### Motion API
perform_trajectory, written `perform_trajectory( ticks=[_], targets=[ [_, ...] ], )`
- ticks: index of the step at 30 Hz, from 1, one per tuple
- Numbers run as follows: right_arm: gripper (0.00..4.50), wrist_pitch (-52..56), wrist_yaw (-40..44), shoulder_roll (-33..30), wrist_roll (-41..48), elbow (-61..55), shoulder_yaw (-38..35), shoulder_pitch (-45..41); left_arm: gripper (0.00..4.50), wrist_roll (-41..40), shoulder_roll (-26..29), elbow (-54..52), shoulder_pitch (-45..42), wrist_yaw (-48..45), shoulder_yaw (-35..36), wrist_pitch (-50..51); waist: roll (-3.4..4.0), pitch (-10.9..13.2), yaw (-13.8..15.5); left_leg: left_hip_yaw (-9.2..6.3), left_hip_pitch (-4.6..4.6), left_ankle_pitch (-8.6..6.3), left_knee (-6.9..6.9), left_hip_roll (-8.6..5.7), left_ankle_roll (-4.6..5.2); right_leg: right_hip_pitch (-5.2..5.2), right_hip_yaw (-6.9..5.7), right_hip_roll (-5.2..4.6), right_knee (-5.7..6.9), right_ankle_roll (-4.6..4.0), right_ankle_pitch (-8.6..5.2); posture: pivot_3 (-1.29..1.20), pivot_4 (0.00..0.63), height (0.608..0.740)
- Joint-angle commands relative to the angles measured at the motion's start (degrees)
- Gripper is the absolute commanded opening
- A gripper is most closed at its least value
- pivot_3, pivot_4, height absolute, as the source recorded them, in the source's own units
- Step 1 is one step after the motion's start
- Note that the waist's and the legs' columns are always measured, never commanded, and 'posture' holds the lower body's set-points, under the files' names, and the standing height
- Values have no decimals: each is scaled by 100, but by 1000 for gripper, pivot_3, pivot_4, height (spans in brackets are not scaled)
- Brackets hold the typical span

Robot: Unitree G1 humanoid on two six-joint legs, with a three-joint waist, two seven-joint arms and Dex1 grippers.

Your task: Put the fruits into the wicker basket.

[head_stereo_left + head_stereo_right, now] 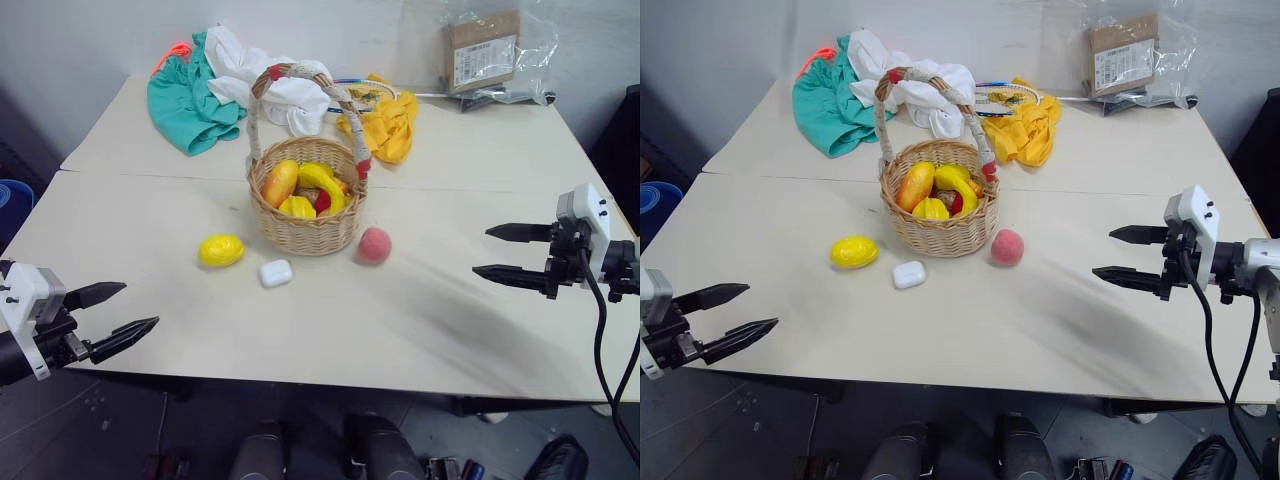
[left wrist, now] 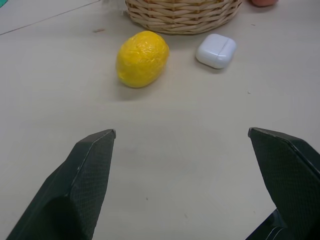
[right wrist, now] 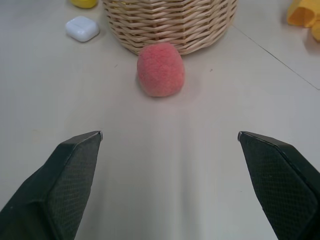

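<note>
The round wicker basket (image 1: pixel 307 222) with its tall wrapped handle stands mid-table and holds several toy fruits (image 1: pixel 300 187). A glossy yellow lemon (image 1: pixel 221 250) lies on the table at the basket's left front; it is seen again as the lemon (image 2: pixel 142 58) ahead of my left fingers. A fuzzy pink-red peach (image 1: pixel 374 244) rests at the basket's right front, and the peach (image 3: pixel 161 69) lies straight ahead of my right fingers. My left gripper (image 1: pixel 128 311) hovers open at the table's near left edge. My right gripper (image 1: pixel 502 253) hangs open over the right side, empty.
A small white rounded case (image 1: pixel 275 272) lies between lemon and peach. Teal, white and yellow cloths (image 1: pixel 215 85) are heaped behind the basket. A cardboard box in plastic (image 1: pixel 482 50) sits at the far right. A seam (image 1: pixel 150 177) crosses the table behind the basket.
</note>
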Motion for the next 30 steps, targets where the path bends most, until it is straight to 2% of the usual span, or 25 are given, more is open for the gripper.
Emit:
perform_trajectory(
  ticks=[1,6,13,17,19,25,30],
  targets=[
    [4500,41,10,-77,101,-250,-137,-133,4473,-124,76,-103,-138,38,10,92,0,0,1,0,0,0,0,0,0,0,0,0,0,0,0,0,150,740],
    [4500,686,17,-118,503,-856,-195,-31,4473,-339,169,-320,-887,89,-702,329,0,0,12,0,3,1,1,0,2,1,0,0,8,2,1,0,150,740],
    [4500,980,-511,217,871,-2270,-174,226,4473,620,232,441,-2864,-36,-3008,48,0,0,27,1,-1,4,5,-8,3,5,-2,3,10,13,7,0,150,740],
    [4500,1246,-844,400,1218,-2900,-179,271,4473,1659,-332,1673,-4346,259,-4373,-135,-1,0,35,7,-2,5,15,-6,5,4,0,16,18,17,9,0,150,740],
    [4500,1317,-1021,482,1322,-3104,-201,332,4473,1956,-613,2110,-4794,198,-4813,-226,-1,1,46,3,-12,4,38,-3,4,3,-4,26,26,18,9,0,150,740],
    [4500,1348,-1373,551,1486,-3451,-350,678,4473,2435,-1113,2986,-5363,20,-5362,-427,-10,5,33,17,-20,-2,68,3,11,0,10,34,28,26,13,0,150,740],
    [4500,1321,-1609,548,1573,-3604,-473,919,4473,2846,-1278,3456,-5514,-102,-5684,-612,-10,4,48,15,-11,-2,75,1,11,10,9,32,35,27,13,0,150,740]
  ],
)
